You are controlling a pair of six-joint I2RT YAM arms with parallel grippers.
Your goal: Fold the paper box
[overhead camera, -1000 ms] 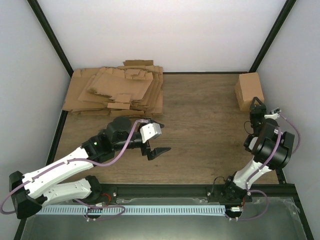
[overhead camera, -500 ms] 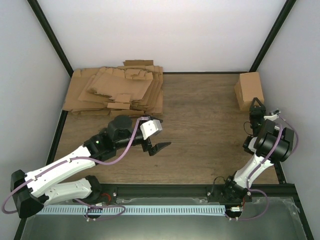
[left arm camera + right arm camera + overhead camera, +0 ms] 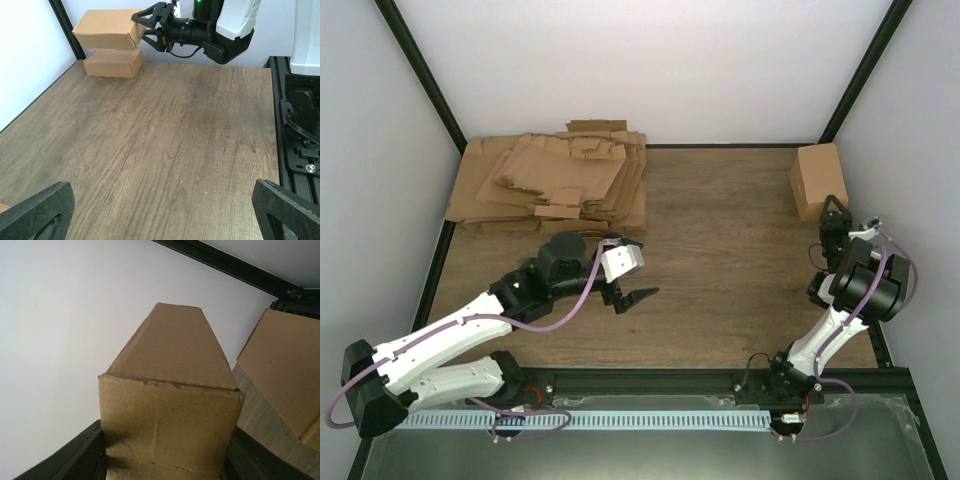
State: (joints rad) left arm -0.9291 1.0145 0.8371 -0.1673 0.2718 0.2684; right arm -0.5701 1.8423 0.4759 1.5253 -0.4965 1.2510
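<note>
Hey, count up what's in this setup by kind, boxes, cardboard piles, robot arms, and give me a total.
Folded boxes: 2 (held box in the right claw, resting box on the table)
Cardboard heap: 1
Robot arms: 2 (left arm, right arm)
Total: 5

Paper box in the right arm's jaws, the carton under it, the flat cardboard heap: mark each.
paper box [image 3: 102, 32], left wrist view, on its near side face.
lower carton [image 3: 112, 63], left wrist view, on its near side face.
cardboard heap [image 3: 555, 178], top external view, on the topmost sheet.
</note>
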